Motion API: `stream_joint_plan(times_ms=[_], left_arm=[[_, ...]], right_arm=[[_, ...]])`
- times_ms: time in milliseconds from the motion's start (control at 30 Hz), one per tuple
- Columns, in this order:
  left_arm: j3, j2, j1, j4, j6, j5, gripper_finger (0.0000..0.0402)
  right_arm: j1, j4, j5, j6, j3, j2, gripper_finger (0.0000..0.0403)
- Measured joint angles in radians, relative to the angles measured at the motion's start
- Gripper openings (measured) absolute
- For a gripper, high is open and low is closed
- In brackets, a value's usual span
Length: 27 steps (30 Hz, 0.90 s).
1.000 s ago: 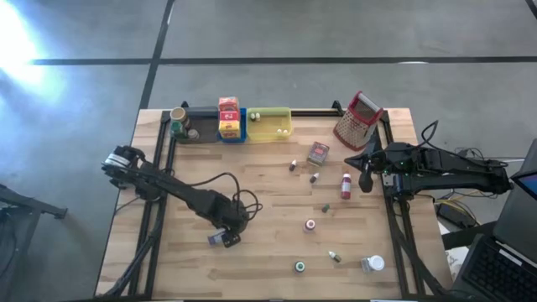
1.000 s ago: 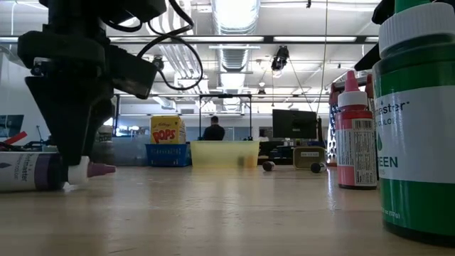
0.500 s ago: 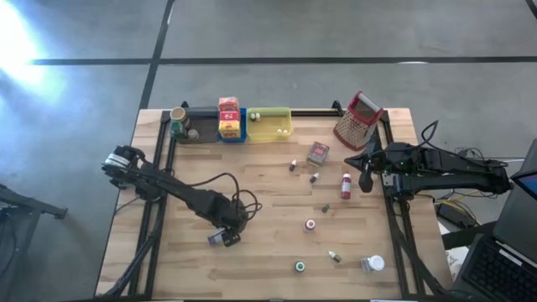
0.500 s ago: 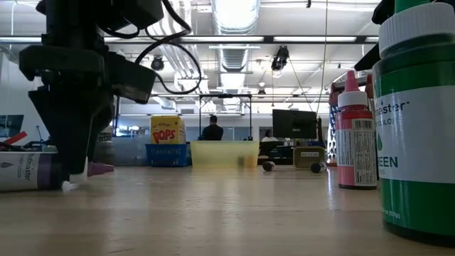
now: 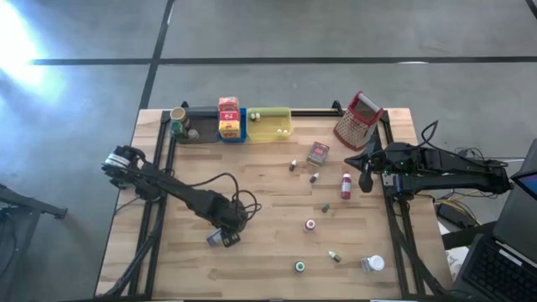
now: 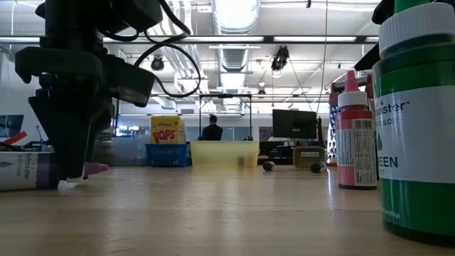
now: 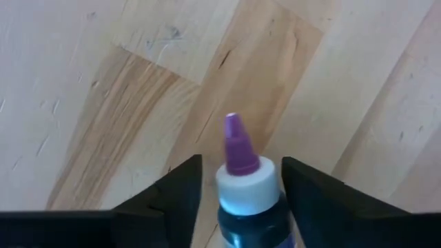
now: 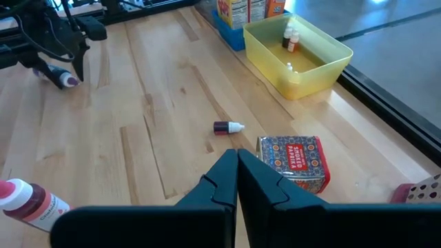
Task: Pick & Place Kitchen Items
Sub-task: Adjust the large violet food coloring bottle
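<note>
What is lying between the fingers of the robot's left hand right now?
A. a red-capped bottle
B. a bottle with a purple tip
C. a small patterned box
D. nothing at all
B: the left wrist view shows a bottle with a purple tip lying on the table between the two dark fingers of the left hand, which stand on either side of its white collar.

Left pincer (image 5: 220, 237) lowered to table, right pincer (image 5: 366, 178) shut, raised

Left fingers (image 7: 172, 200) now closer around purple-tipped bottle (image 7: 242, 179)
</note>
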<state>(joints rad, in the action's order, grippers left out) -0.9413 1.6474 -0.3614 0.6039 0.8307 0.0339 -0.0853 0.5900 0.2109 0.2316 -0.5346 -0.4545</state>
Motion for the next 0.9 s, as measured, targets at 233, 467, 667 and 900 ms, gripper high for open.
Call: stream_joint_plan(times_ms=[233,467,667,900], left_arm=[[-0.001,0.000,0.000,-0.021,-0.046,0.001,0.0126],[-0.001,0.000,0.000,-0.032,-0.060,0.001,0.0138],[-0.001,0.000,0.000,-0.053,-0.083,0.000,0.0128],[-0.002,0.000,0.000,-0.126,-0.162,-0.023,0.0126]], right_arm=[[0.000,0.000,0.000,0.000,0.000,0.000,0.0008],[0.000,0.000,0.000,0.000,0.000,0.000,0.0008],[0.000,0.000,0.000,0.000,0.000,0.000,0.0008],[0.000,0.000,0.000,0.000,0.000,0.000,0.0008]])
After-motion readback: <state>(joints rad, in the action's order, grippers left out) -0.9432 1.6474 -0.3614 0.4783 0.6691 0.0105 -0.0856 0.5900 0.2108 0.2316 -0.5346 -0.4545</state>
